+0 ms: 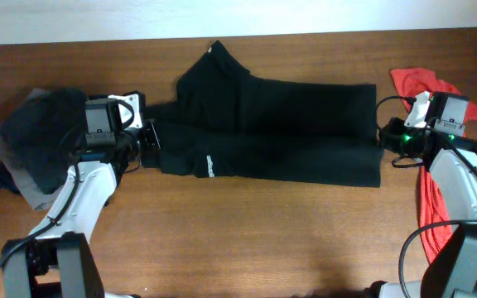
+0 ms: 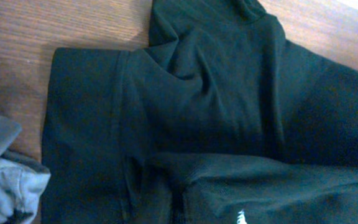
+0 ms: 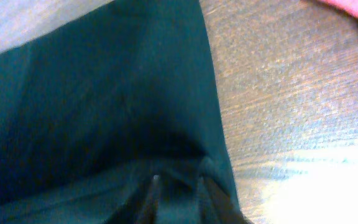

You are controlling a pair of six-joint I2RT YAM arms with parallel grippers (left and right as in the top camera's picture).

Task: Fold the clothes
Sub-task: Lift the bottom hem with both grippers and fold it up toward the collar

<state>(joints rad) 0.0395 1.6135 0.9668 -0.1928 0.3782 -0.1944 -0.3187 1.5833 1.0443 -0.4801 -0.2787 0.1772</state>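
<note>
The shirt (image 1: 280, 124) lies as a long folded band across the middle of the table (image 1: 247, 240), one part sticking out toward the far edge. My left gripper (image 1: 149, 139) is at its left end and my right gripper (image 1: 382, 136) at its right end. Both are slightly parted, but I cannot tell whether either is pinching cloth (my wrist views are dark and blurred). A dark pile (image 1: 44, 136) lies by my left arm, a red garment (image 1: 421, 83) by my right.

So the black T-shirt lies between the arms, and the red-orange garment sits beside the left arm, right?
No: the red-orange garment lies beside the right arm, as the overhead view shows. The black T-shirt does lie between the arms.
</note>
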